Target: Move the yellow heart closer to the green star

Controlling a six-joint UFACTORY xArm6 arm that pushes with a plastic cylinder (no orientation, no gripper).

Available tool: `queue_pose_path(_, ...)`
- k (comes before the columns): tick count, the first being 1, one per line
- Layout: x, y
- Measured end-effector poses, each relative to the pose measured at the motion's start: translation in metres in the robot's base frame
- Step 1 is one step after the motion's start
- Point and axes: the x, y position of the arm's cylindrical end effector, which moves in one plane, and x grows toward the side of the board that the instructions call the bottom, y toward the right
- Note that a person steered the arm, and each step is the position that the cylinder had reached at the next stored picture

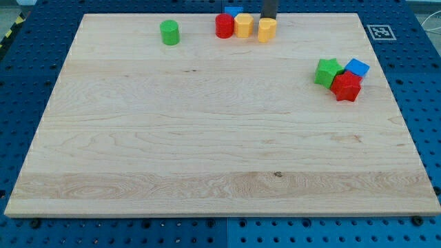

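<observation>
Two yellow blocks stand near the view's top edge. One (pixel 267 29) is directly below my tip (pixel 269 19), which seems to touch its far side. The other (pixel 243 25) stands just left of it. The one below my tip is the heart. The green star (pixel 328 72) sits at the view's right, well below and right of the yellow blocks. It touches a red star-like block (pixel 346 87) and a blue cube (pixel 357 67).
A red round block (pixel 224 26) touches the left yellow block. A blue block (pixel 233 12) sits behind them at the board's top edge. A green cylinder (pixel 169 32) stands alone at the upper left. The wooden board (pixel 207 151) lies on a blue pegboard.
</observation>
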Motion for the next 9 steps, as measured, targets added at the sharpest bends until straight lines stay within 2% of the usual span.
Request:
queue_pose_path(2,0.039,-0.007)
queue_pose_path(4,0.049,-0.047)
queue_pose_path(5,0.066,-0.069)
queue_pose_path(7,0.111,-0.059)
queue_pose_path(8,0.119,-0.089)
queue_pose_path(9,0.143,-0.090)
